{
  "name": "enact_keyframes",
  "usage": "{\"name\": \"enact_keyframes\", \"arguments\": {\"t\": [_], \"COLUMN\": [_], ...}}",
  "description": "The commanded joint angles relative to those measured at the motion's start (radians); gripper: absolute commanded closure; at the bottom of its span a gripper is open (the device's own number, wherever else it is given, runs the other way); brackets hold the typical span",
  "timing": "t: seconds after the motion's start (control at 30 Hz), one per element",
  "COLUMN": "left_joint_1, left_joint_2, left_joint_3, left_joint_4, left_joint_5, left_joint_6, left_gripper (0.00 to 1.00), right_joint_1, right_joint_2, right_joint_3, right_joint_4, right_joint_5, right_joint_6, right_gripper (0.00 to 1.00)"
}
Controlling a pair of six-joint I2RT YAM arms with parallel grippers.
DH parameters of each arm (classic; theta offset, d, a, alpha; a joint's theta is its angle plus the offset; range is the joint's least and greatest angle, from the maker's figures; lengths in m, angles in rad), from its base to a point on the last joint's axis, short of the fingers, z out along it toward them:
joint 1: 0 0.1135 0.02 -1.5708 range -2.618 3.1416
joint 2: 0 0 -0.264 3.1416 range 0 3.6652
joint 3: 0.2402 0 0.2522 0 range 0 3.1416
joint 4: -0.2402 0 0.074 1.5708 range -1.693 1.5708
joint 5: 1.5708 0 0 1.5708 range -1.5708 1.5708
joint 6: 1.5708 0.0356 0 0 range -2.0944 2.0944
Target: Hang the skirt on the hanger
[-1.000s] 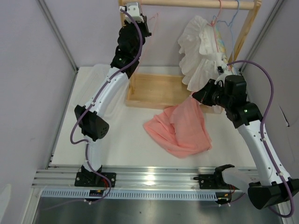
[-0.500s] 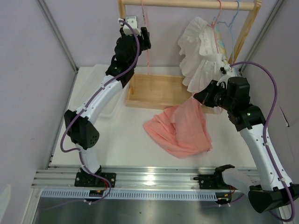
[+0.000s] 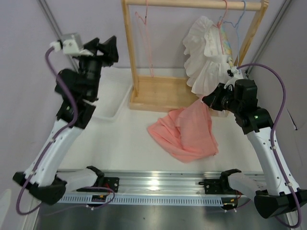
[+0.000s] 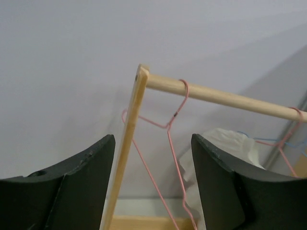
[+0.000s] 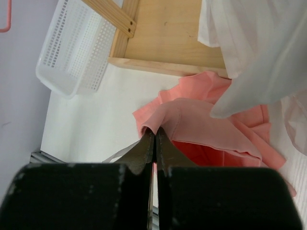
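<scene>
At the right of the table (image 3: 124, 143), pinched a fold of the skirt (image 5: 192, 120) in the right gripper (image 5: 154, 133), jaws shut tight on the cloth, one edge lifted, the rest heaped before the wooden rack (image 3: 158, 93). Up left, held the left gripper (image 4: 152, 137) spread wide and empty — well apart from the hanger (image 4: 175, 114), hooked bare on the rail (image 4: 225, 98).

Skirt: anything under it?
Only white tabletop and the rack's wooden base show around the skirt. The right gripper pinches its upper edge, lifting that part. Anything beneath the folds is covered.
</scene>
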Motion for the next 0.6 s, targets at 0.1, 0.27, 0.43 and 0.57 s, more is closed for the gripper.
{"name": "enact_keyframes", "arguments": {"t": [0.1, 0.27, 0.43, 0.57], "left_joint_1": [-0.228, -0.626, -0.857, -0.977], "left_joint_2": [-0.265, -0.282, -0.072, 0.135], "left_joint_3": [-0.432, -0.654, -0.722, -0.650], "left_joint_4": [-0.156, -0.135, -0.017, 0.128], "left_joint_5": [-0.154, -0.349, -0.451, -0.449], "left_joint_6": [-0.180, -0.344, -0.356, -0.209], "left_gripper": [0.31, 0.32, 0.31, 0.30], "right_joint_1": [-0.008, -0.006, -0.003, 0.004], "right_joint_2": [-0.019, -0.025, -0.031, -0.033], "right_joint_3": [-0.002, -0.005, -0.011, -0.010], "right_joint_4": [0.019, -0.003, -0.011, -0.029], "right_joint_5": [0.046, 0.078, 0.071, 0.089], "right_joint_6": [-0.049, -0.064, -0.049, -0.047], "right_gripper": [1.00, 1.00, 1.00, 1.00]}}
